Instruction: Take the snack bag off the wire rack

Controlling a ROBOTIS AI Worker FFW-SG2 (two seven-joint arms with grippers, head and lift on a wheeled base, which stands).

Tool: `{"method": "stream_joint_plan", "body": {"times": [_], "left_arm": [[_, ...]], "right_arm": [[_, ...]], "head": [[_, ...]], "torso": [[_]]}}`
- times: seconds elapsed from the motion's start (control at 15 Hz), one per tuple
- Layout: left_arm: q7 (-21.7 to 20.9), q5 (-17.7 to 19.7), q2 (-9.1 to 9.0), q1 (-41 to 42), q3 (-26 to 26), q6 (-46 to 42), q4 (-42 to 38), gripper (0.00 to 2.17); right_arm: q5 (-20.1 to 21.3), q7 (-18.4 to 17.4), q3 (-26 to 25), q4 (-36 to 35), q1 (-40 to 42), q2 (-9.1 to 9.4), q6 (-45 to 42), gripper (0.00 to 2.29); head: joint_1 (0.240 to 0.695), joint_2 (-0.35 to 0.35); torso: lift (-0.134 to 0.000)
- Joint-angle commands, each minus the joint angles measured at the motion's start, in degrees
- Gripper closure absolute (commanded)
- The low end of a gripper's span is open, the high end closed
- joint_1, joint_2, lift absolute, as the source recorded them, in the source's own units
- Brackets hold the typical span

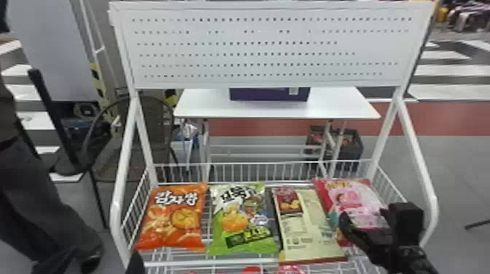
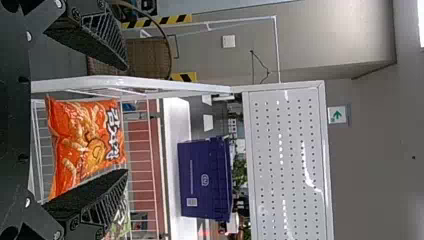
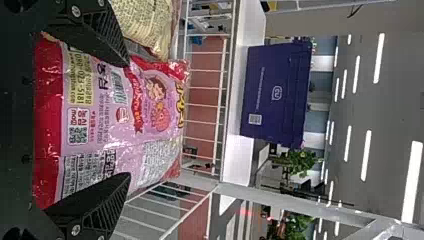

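Four snack bags point(image 1: 240, 218) line the wire rack point(image 1: 218, 263); the likely target, a pink-and-red snack bag point(image 1: 353, 200), lies lower right in the head view. The right gripper point(image 3: 128, 120) has its fingers apart about its sides, contact hard to judge: grasping seems in hand, closing gently, then lifting, next. Lower left, the left gripper point(image 2: 125, 120) is spread too.

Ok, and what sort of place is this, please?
Probably an indoor hall with a mock shop display: snack bags lie in a wire rack, a purple box stands on the white table behind, and there is a green exit sign.
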Motion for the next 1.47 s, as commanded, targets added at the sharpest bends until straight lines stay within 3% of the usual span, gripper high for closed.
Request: {"method": "stream_joint_plan", "body": {"times": [0.0,0.2,0.27,0.47,0.6,0.8,1.13,1.4], "left_arm": [[-0.1,0.0,-0.02,0.0,0.0,0.0,0.0,0.16],[0.0,0.0,-0.02,0.0,0.0,-0.2,0.0,0.16],[0.0,0.0,-0.02,0.0,0.0,-0.2,0.0,0.16],[-0.1,0.0,-0.02,-0.3,-0.1,-0.2,0.0,0.16],[-0.2,0.1,-0.02,-0.4,-0.1,-0.2,0.0,0.16],[-0.2,0.1,0.07,-0.4,-0.1,-0.2,-0.2,0.16],[0.0,0.1,0.07,-0.3,0.0,-0.2,-0.3,0.16],[0.0,0.4,0.07,-0.9,0.1,-0.4,-0.4,0.16]], "right_arm": [[0.0,0.0,-0.2,0.0,0.2,0.08,2.0,0.14],[0.0,0.0,-0.6,-0.1,0.3,0.08,6.1,0.23],[-0.1,0.0,-0.7,-0.5,0.5,0.08,6.4,0.45],[-0.5,-0.2,-0.9,-3.4,1.6,0.08,8.0,2.00],[-1.1,-0.3,-1.5,-5.3,2.4,-0.09,7.7,2.14],[-1.2,-1.6,-1.9,-11.2,4.7,-0.62,7.7,2.16],[-2.8,-3.2,-3.8,-28.1,12.1,-4.49,9.4,2.16],[-4.8,-3.2,-8.5,-41.7,25.8,-6.95,6.8,2.16]], "head": [[0.499,0.000],[0.499,0.000],[0.499,0.000],[0.499,0.000],[0.499,0.000],[0.499,0.000],[0.499,0.000],[0.499,0.000]], "torso": [[0.000],[0.000],[0.000],[0.000],[0.000],[0.000],[0.000],[0.000]]}}
